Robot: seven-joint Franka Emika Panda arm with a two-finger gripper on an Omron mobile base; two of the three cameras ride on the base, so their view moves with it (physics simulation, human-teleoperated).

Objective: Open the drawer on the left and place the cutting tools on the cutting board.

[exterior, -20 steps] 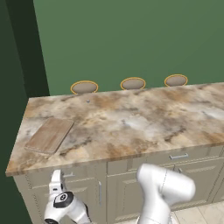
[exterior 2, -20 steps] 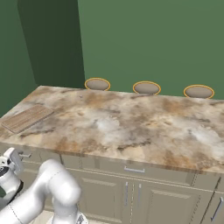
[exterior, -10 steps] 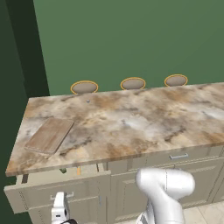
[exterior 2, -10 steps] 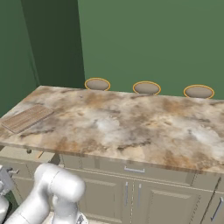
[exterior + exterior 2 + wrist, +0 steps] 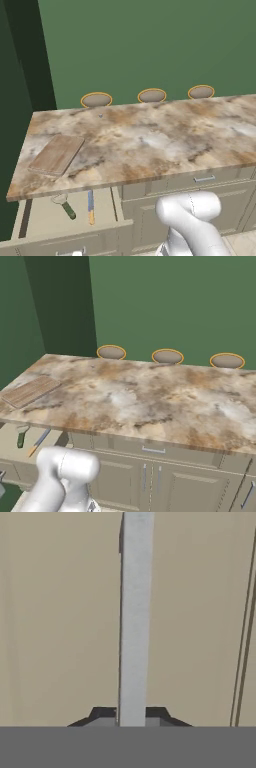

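Hand view puts the silver bar handle [image 5: 134, 617] straight ahead of me, running up the middle of the picture against the pale beige front panel, and my hand [image 5: 131, 714] is clenched on it, one dark fingertip on either side of the bar at the bottom of the picture. From the left base view I read the drawer [image 5: 45, 218] as pulled out below the left end of the desk [image 5: 150, 140], its beige interior exposed. Two cutting tools lie inside it, side by side and near each other but apart: the green-handled tool [image 5: 65, 206] sits to the left with its pale round head toward the desk edge, and the orange-handled knife [image 5: 90, 207] sits to its right with the blue-grey blade pointing toward the desk and the orange handle toward the drawer front. The right base view confirms both, the green-handled tool at [image 5: 21, 437] and the knife at [image 5: 39, 441], in the open drawer at the lower left. The cutting board [image 5: 56, 153] lies flat on the marbled top at its left end, directly above the drawer, and carries nothing. A second drawer [image 5: 200, 178] further right is closed, its small silver handle flush against the front. Three round stools [image 5: 96, 99] stand in a row behind the desk, against the green wall.
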